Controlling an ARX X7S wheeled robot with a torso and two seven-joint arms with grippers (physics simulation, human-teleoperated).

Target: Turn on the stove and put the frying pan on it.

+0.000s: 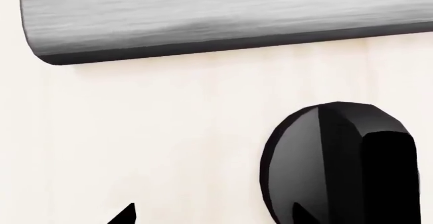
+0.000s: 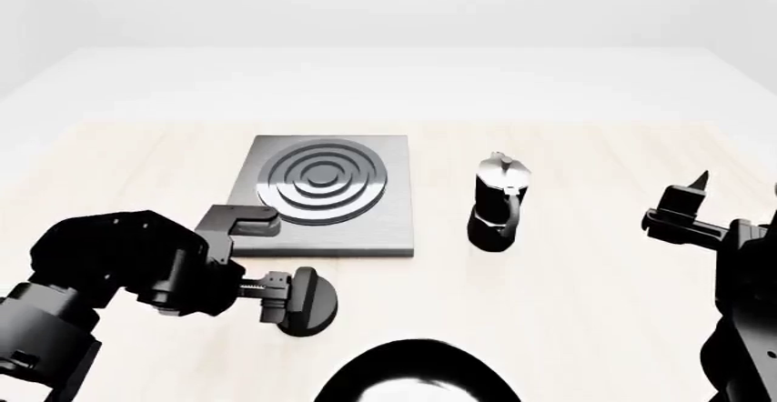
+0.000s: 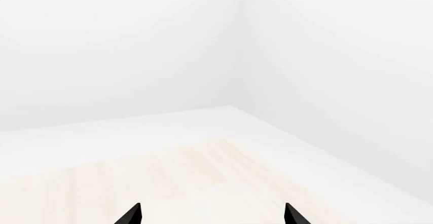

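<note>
While I hold the rig here, my head view shows the stove (image 2: 364, 229) lying flat on the pale table (image 2: 583, 302), its ringed burner (image 2: 324, 181) in the middle of the plate. The small black knob (image 2: 309, 302) sits apart from the plate, just in front of its near edge, and my left end effector (image 2: 287, 298) is right at it, one finger in front of the knob and the other off to its left. In the left wrist view the knob (image 1: 338, 163) fills the lower part of the picture with one fingertip (image 1: 125, 215) clear of it and the other against its face, so the left jaws look spread; I cannot tell whether they press on the knob. The frying pan (image 2: 413, 376) is at the near edge of my head view, its black rim and glossy pale inside showing. A moka pot (image 2: 499, 202) stands upright to the right of the stove. My right end effector (image 2: 692, 204) hangs well off to the right, its two tips (image 3: 132, 215) parted over bare table, holding nothing.
</note>
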